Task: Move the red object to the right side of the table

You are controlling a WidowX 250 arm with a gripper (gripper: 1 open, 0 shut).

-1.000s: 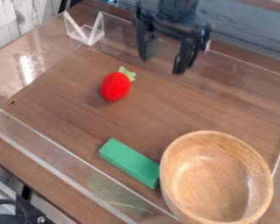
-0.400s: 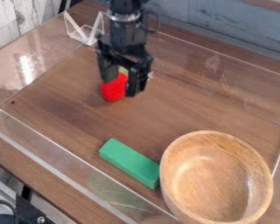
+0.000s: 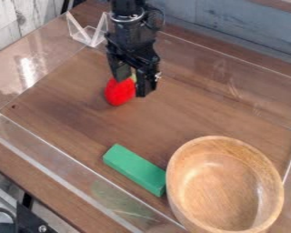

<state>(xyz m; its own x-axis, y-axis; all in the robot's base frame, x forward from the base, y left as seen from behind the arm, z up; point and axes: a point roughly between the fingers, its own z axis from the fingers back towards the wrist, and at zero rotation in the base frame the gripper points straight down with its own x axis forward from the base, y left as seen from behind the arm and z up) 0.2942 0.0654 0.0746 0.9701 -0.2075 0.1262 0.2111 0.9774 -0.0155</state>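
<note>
Behind the black gripper (image 3: pixel 131 85), much of the red object (image 3: pixel 116 91) is being hidden: only its left and lower part is showing, and a bit of its green leafy top between the fingers, so which way it is pointing and how its long axis is lying cannot be told. Whether the fingers (image 3: pixel 147 85) are touching the red surface cannot be made out either, since the dark pads are overlapping the toy in this single view. Upper parts of the arm are being cut off by the top edge of the frame. At lower right, the round wooden bowl (image 3: pixel 227 187) is running partly out of the picture along the bottom edge. Gripper state: pointing down, jaws standing apart, straddling the red object with one finger on either side, not clamping it, holding nothing. Red object location: sitting on the table (image 3: pixel 233 100), in the left-centre part of the dark wood-grain surface, well apart from the bowl. Green rectangular block (image 3: pixel 135 169): lying flat near the front edge, long axis running diagonally from upper left to lower right, just beside the bowl's left rim. Clear acrylic wall (image 3: pixel 39 150): bordering the tabletop, catching reflections that are blurring the front left corner.
</note>
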